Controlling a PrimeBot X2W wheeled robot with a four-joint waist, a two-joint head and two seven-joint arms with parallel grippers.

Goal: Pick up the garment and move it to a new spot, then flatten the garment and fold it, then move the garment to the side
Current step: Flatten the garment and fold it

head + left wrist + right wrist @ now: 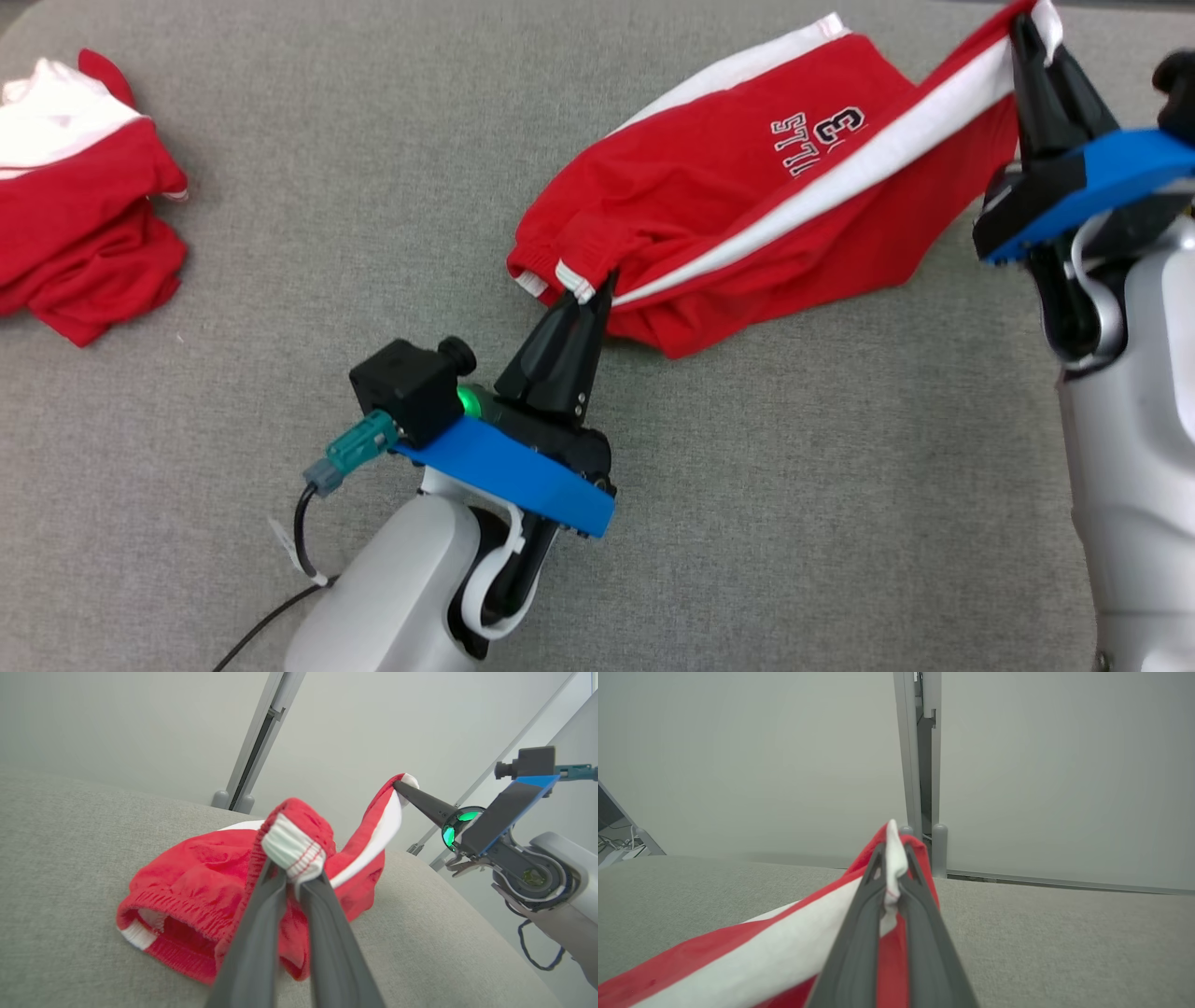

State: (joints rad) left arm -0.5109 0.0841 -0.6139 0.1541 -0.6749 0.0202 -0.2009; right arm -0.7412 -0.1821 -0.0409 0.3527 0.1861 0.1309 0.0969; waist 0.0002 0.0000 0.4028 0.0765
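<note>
- Red garment (747,177) stretched diagonally, long axis running from the middle of the table (280,233) towards its far right corner.
- I see left claw (600,283) pinching the near cuff, right claw (1024,26) pinching the far end.

The table (280,140) has a grey cloth top. Red shorts (709,187) with white stripes lie on it at the far right. They are stretched out, and both ends are lifted off the top. A red and white pile (84,215) lies at the far left, well apart.

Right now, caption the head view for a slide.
Left end effector and right end effector each grip the red garment.
</note>
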